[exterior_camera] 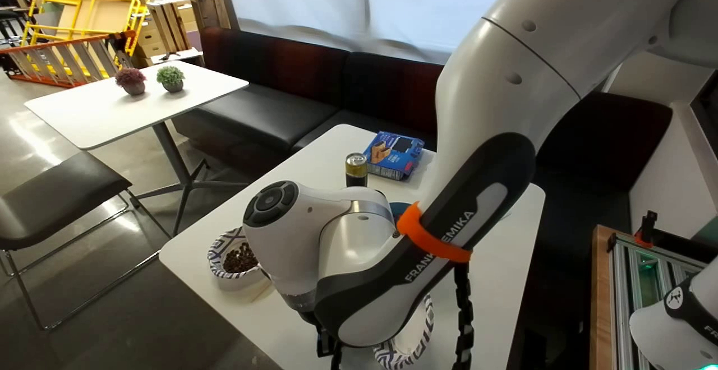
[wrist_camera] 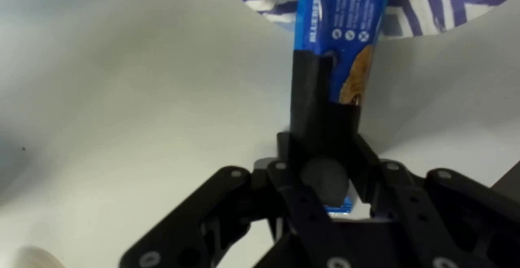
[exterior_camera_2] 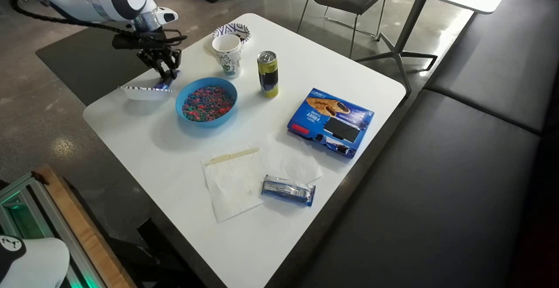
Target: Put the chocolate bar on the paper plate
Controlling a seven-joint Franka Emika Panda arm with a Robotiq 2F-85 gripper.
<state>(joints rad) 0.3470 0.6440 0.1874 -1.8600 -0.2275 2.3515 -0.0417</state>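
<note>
Tool [wrist_camera: 327,79] is clamped on blueberry bar [wrist_camera: 345,16], far end over the rim of the paper plate [exterior_camera_2: 142,94].

Bar in blue wrapper, BLUEBERRY print faces wrist camera, dark fingers across its lower half, tail end shows past them. Plate seems tilted in an exterior view, though it shows nearly edge-on there. On white table [exterior_camera_2: 174,166]: blue bowl [exterior_camera_2: 209,123] of multicolored bits [exterior_camera_2: 207,103] near the plate, then paper cup [exterior_camera_2: 228,63], drink can [exterior_camera_2: 268,76], patterned paper bowl [exterior_camera: 217,263] with brown pieces [exterior_camera: 240,258]. Farther off, blue FRUIT box [exterior_camera_2: 316,117], foil packet [exterior_camera_2: 288,190] beside white napkin [exterior_camera_2: 233,187], wooden utensil [exterior_camera_2: 231,156] along napkin's edge.
</note>
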